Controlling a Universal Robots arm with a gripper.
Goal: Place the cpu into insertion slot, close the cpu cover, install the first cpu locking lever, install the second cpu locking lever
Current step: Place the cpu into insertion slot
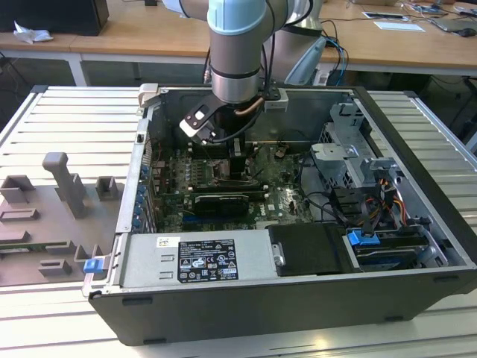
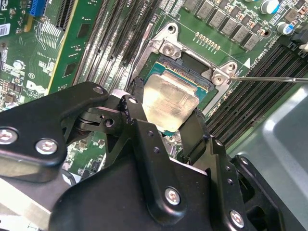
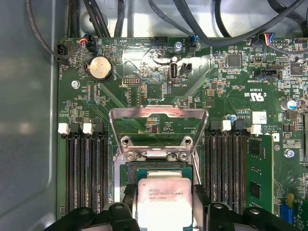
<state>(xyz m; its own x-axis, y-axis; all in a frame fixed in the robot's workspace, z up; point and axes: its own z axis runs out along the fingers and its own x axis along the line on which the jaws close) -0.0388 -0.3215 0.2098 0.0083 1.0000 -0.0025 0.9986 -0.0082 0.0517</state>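
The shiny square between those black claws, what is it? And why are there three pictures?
The machine is a robot arm reaching down into an open computer case. One picture is taken from off the arm; the other two come from cameras riding near its wrist, looking close up. The black claws are its gripper, and the shiny square is the cpu, the computer's brain chip. The gripper holds it by two edges over the insertion slot on the green board. The silver cpu cover stands flipped up, out of the way.
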